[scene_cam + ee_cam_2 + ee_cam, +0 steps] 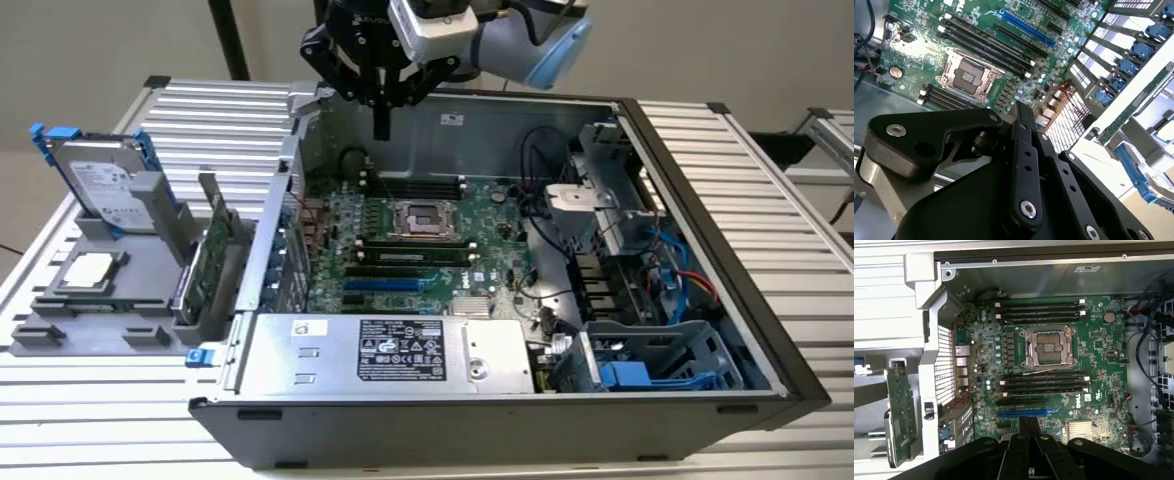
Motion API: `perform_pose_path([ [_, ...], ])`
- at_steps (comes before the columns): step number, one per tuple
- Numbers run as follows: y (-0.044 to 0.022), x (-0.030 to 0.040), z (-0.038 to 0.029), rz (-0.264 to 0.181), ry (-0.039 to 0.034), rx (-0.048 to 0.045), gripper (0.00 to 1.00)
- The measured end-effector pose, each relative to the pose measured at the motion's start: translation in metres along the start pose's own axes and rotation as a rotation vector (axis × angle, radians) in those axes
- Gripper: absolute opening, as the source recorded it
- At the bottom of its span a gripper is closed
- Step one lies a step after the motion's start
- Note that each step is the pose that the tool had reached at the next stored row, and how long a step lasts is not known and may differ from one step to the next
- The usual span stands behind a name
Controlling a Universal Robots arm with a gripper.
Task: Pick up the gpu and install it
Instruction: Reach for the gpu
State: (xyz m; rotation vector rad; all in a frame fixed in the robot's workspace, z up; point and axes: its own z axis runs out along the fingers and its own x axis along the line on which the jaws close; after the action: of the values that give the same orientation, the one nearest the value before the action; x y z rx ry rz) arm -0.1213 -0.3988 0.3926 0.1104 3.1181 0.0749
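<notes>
Open PC case [467, 425] lying on its side on a ribbed metal table [747, 140], seen from above. Task barely begun: the gpu [203, 262] isn't picked up yet. It stands on edge in a grey plastic holder [80, 335] just outside the case's perforated rear panel. It's a thin, flat green circuit board w/ a grey metal end bracket.

The gripper [383, 128] hangs over the case's far edge, well apart from the gpu. Its black fingers are pinched together, gripping nothing.

Inside the case: green motherboard [414, 240], bare square CPU socket [1049, 347], and a long blue slot [1021, 414] w/ nothing in it. By my read, pickup & install both remain.

The same holder outside the case also carries a silver hard drive [100, 180] in a blue frame & a small square silver chip [87, 270].
</notes>
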Motion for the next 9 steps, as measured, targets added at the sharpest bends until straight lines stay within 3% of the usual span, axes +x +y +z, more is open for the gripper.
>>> perform_pose_path([
  [9,-0.0005,0.0067,-0.0001,0.000,0.0000,-0.0001,0.00],
])
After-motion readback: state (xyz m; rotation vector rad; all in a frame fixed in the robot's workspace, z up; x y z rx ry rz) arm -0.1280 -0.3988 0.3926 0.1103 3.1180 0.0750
